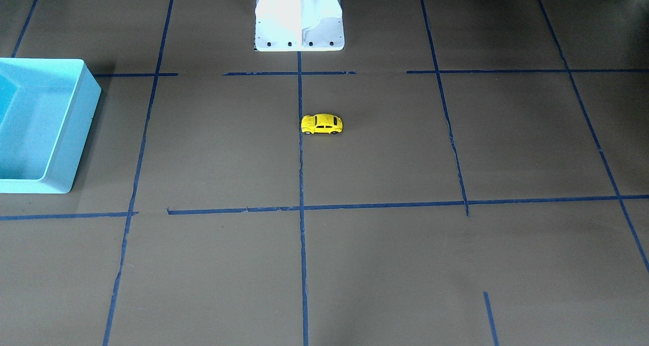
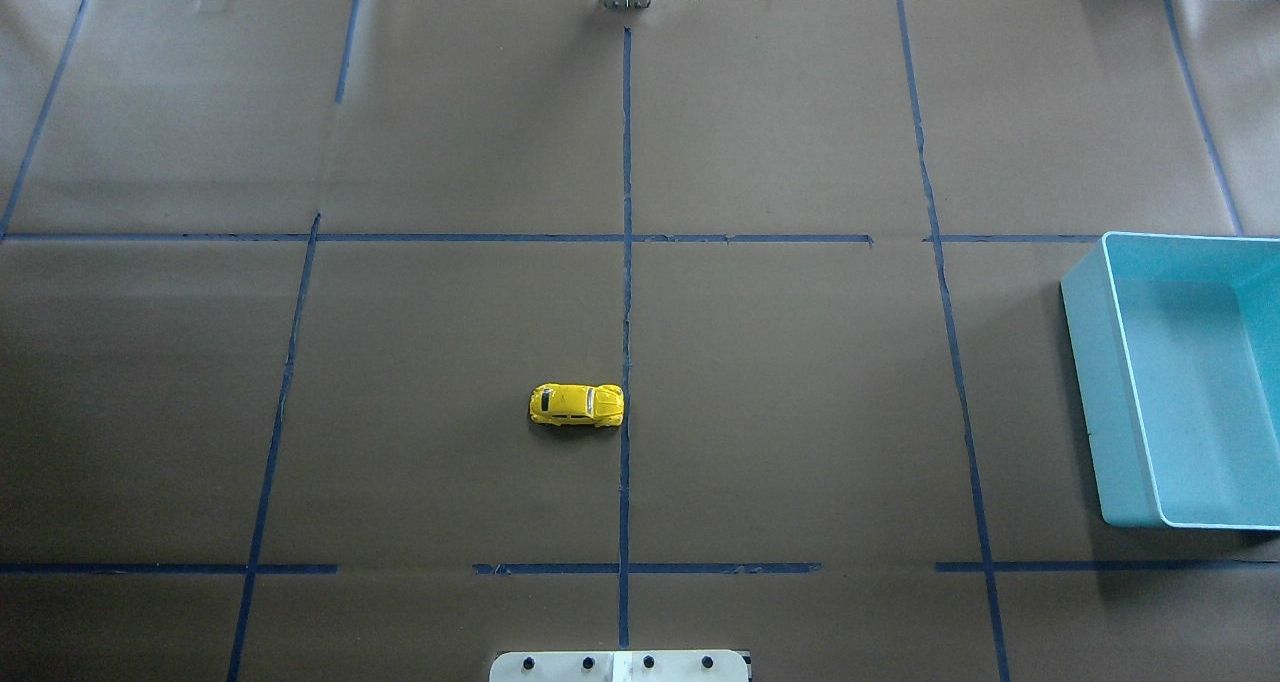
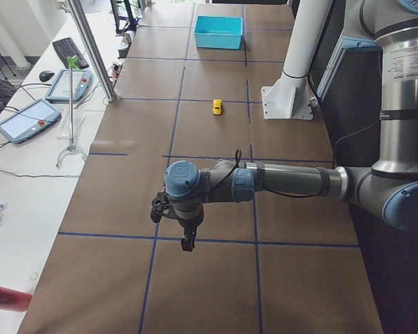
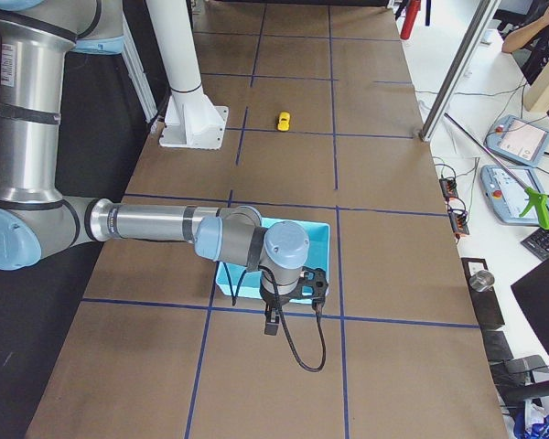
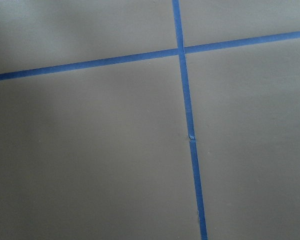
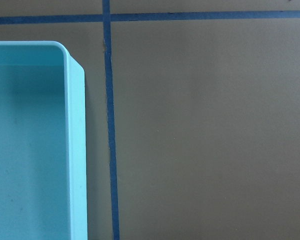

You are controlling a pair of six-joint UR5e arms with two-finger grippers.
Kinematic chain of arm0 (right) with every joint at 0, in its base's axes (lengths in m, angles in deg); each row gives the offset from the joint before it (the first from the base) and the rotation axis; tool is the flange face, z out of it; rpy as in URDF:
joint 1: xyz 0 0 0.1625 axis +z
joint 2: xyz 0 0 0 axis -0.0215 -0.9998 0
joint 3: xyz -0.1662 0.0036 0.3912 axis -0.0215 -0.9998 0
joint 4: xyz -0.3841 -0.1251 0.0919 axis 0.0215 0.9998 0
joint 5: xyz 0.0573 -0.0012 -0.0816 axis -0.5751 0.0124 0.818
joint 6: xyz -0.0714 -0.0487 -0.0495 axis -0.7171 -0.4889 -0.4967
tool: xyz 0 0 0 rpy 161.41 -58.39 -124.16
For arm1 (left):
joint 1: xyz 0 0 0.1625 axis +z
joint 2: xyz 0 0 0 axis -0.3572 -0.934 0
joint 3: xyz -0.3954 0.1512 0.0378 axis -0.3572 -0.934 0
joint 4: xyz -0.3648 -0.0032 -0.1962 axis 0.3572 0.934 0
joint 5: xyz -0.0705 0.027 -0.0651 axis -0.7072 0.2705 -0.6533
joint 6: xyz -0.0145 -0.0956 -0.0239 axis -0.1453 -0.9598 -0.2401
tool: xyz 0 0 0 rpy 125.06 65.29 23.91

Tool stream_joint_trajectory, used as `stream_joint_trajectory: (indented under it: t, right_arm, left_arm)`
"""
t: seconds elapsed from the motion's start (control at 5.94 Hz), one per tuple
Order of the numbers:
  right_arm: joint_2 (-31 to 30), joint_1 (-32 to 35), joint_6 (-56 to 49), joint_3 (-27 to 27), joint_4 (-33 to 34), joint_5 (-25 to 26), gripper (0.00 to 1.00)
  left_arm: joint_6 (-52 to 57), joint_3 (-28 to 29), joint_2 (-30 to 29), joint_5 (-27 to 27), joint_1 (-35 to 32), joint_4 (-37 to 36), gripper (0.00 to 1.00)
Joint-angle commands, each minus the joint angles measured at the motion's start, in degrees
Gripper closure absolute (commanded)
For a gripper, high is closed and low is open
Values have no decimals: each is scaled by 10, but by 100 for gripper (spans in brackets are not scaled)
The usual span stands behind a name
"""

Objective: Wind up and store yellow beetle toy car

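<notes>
The yellow beetle toy car stands on its wheels near the table's middle, beside the centre tape line; it also shows in the overhead view and both side views. The turquoise bin sits empty at the robot's right end of the table. My left gripper hovers over the table's left end, far from the car. My right gripper hovers by the bin's outer edge. Both show only in side views, so I cannot tell whether they are open or shut.
Brown paper with blue tape lines covers the table. The robot's white base plate stands at the near middle edge. The right wrist view shows the bin's corner. A metal post and tablets stand along the far side.
</notes>
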Motion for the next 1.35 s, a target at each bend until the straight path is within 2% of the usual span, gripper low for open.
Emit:
stream_joint_trajectory:
  t: [0.0, 1.18]
  right_arm:
    - [4, 0, -2, 3, -5, 1, 0]
    - [-1, 0, -14, -5, -42, 1, 0]
  left_arm:
    - [0, -3, 3, 0, -1, 1, 0]
    - [-4, -4, 2, 0, 0, 0, 0]
